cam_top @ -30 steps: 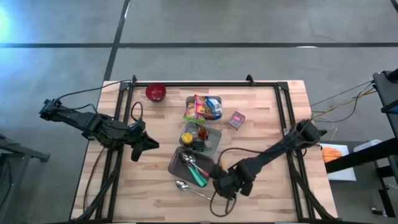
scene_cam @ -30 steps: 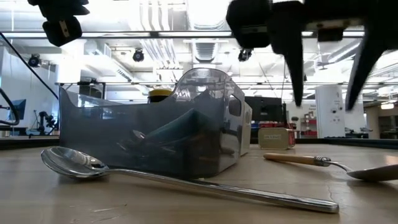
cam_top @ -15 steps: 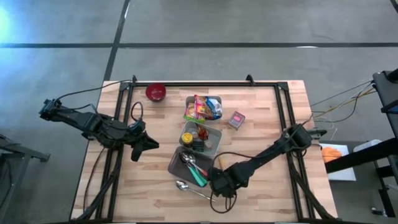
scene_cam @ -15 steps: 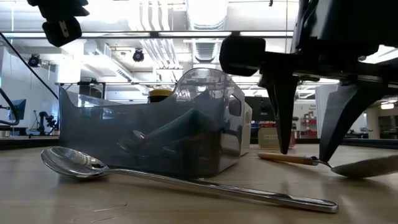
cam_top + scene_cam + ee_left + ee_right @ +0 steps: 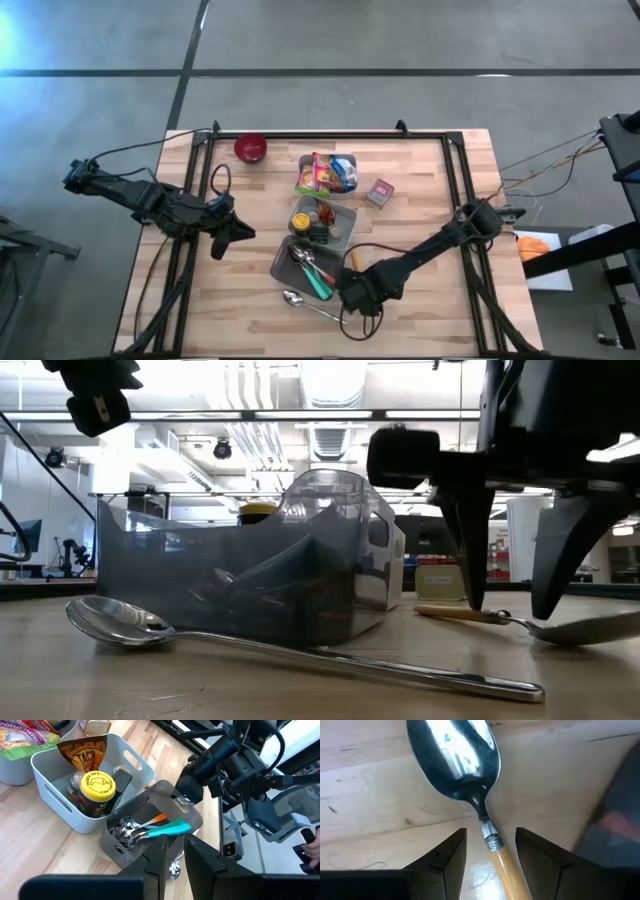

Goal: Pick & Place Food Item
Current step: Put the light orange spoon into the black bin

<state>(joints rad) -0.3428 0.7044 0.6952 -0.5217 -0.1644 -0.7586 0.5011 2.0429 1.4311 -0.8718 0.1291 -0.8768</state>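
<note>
The only writing that reads clearly is in the left wrist view: "TACO" on a brown pouch (image 5: 84, 751) standing in the pale bin (image 5: 47, 775), beside a jar whose yellow lid (image 5: 97, 784) carries a face drawing and ringed lettering too small to make out. A colourful snack bag (image 5: 322, 173) lies in another container farther back on the worktop (image 5: 420, 195), and a small box (image 5: 380, 192) sits to its right; their print cannot be read.

The right tool (image 5: 490, 851) is down at the worktop, its fingers spread, one on each side of a wooden-handled spoon (image 5: 465, 767). The fingers straddle the spoon's neck, right where the metal ferrule meets the wood, and a gap shows on both sides, so nothing is gripped. In the low view the two dark fingers (image 5: 468, 530) hang just above the handle, their tips close to it.

The spoon lies flat on the worktop just right of the grey cutlery bin (image 5: 285, 262), which holds more spoons with teal and orange handles. Its long axis runs fore and aft on the worktop, bowl toward the front edge and face up, wooden handle pointing back toward the bins. A second, all-metal spoon (image 5: 305, 303) lies diagonally in front of the cutlery bin.

The left tool (image 5: 240, 232) hovers left of the bins, its fingers nearly together and empty.
</note>
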